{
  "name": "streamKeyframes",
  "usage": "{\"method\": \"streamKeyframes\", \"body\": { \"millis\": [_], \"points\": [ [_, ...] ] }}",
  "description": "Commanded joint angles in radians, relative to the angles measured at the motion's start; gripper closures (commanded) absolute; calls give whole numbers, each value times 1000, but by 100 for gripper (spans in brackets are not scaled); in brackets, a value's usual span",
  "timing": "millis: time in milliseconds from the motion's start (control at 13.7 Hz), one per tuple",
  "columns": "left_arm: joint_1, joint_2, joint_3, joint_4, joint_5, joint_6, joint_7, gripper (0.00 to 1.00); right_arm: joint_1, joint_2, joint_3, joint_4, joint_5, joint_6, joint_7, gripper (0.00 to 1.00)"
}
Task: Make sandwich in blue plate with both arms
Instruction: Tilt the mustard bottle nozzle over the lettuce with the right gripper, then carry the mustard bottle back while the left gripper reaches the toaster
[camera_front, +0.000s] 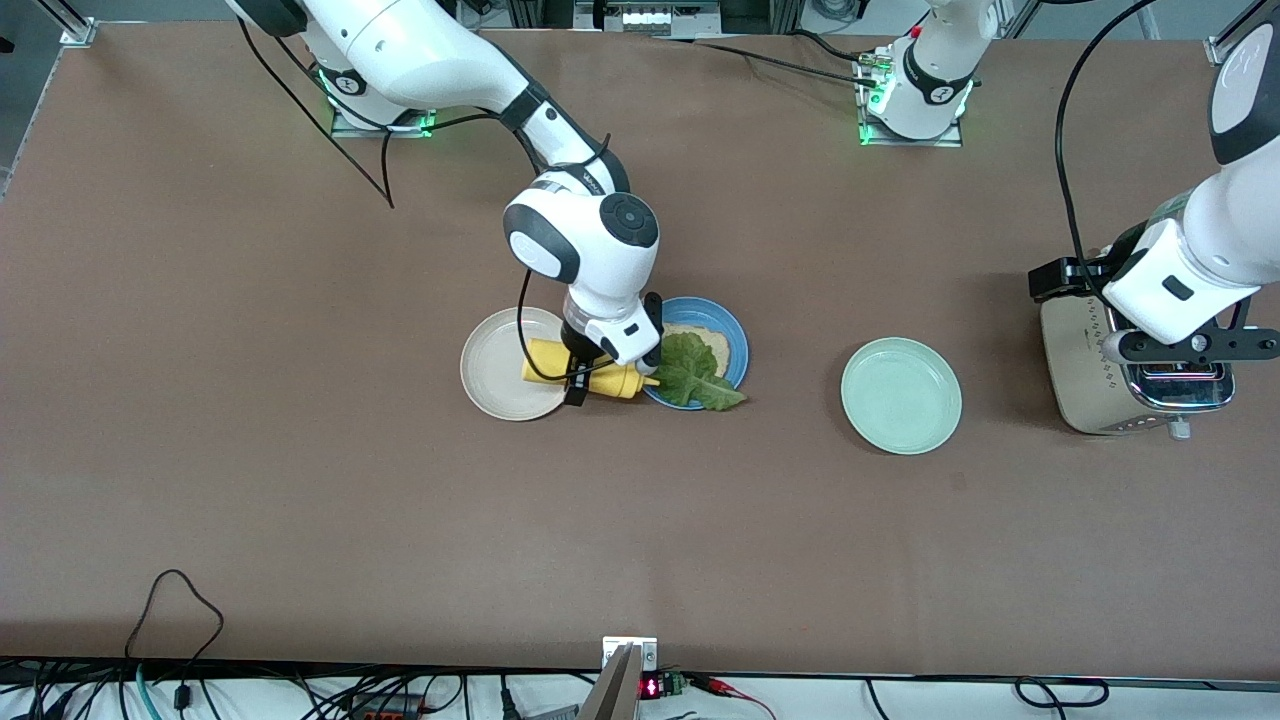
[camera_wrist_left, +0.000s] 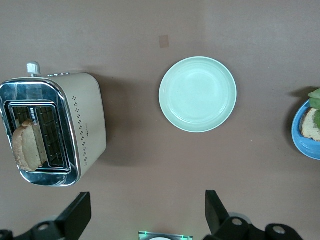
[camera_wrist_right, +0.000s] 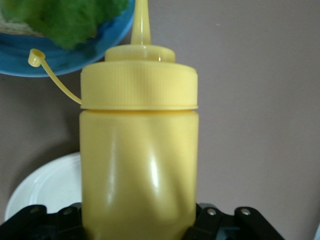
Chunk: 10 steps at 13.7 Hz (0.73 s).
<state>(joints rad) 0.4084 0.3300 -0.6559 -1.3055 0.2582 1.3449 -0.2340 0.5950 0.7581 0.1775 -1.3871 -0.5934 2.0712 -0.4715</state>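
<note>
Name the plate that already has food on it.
The blue plate, between the beige-white plate and the mint-green plate: it alone carries bread and lettuce.

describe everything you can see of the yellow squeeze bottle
The yellow squeeze bottle looks like soft glossy plastic, its body dented where the right gripper is shut on it. It has a ribbed screw cap, a tapered nozzle and a small tethered cap hanging open on a thin strap. It is held on its side over the beige-white plate, with the nozzle reaching the rim of the blue plate beside the lettuce leaf.
</note>
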Motion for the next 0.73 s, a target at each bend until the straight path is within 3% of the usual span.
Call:
{"method": "streamKeyframes", "body": {
  "millis": [0, 438, 657],
  "points": [
    [12, -32, -1, -29, -7, 4, -7, 0, -67, -66, 8, -1, 23, -31, -44, 81],
    [18, -31, 1, -29, -10, -1, -4, 0, -256, -197, 19, -7, 432, -49, -405, 81],
    [21, -32, 1, -29, -16, -24, -13, 0, -395, -206, 19, -7, 712, -74, -687, 81]
  ]
}}
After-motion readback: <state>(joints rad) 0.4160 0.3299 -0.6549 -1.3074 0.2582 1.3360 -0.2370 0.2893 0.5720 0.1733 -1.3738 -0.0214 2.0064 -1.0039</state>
